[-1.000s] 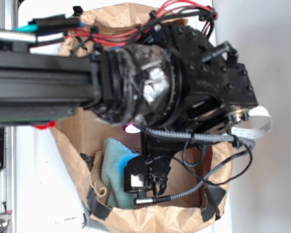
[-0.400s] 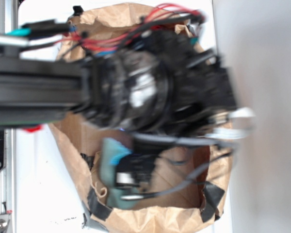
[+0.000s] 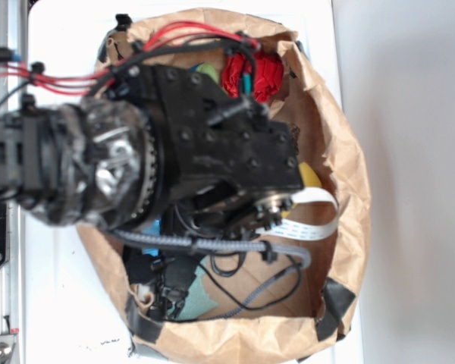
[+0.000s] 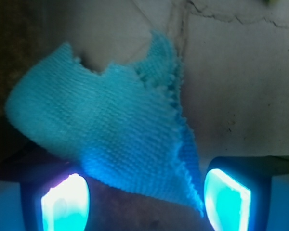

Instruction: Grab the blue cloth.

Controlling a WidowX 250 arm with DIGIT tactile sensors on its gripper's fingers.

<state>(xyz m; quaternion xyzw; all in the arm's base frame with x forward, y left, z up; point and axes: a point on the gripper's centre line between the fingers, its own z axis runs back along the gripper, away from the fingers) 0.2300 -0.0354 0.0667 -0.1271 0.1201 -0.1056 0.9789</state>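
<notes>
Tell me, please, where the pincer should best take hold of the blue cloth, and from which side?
Probably at the cloth's near edge, which in the wrist view already lies between the open pincer's fingers. It lies flat and spread, tapering to a corner by the right finger, so coming straight down and pinching that loose edge looks easiest.

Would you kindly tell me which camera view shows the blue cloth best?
The wrist view: the blue cloth fills it, terry texture clear, above the open pincer. In the exterior view the arm hides all but a teal sliver.

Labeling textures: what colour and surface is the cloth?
Pale teal-blue cloth with fuzzy, nubby terry weave; wrist view shows it best.
</notes>
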